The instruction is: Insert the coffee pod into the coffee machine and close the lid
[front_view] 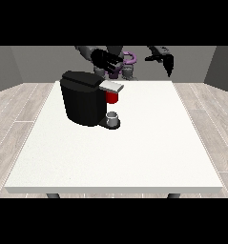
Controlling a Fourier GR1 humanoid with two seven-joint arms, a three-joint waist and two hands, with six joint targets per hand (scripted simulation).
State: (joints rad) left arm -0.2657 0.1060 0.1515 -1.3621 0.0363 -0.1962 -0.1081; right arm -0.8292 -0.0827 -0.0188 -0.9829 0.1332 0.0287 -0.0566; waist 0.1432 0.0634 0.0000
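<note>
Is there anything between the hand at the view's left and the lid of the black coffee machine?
Nothing visible stands between them. The hand at the view's left hangs above and behind the black coffee machine. Its grey lid juts out over a red part, with a small grey cup below.

1. The coffee machine (82, 102) is black, with a grey lid (111, 86) at its front.
2. A red part (112, 97) shows under the lid.
3. The cup (112, 117) on the machine's base is grey.
4. The surface (149, 143) is white.
5. Both hands, at the view's left (106, 59) and right (168, 63), are black.
6. The floor (20, 112) is pale grey planks.
</note>
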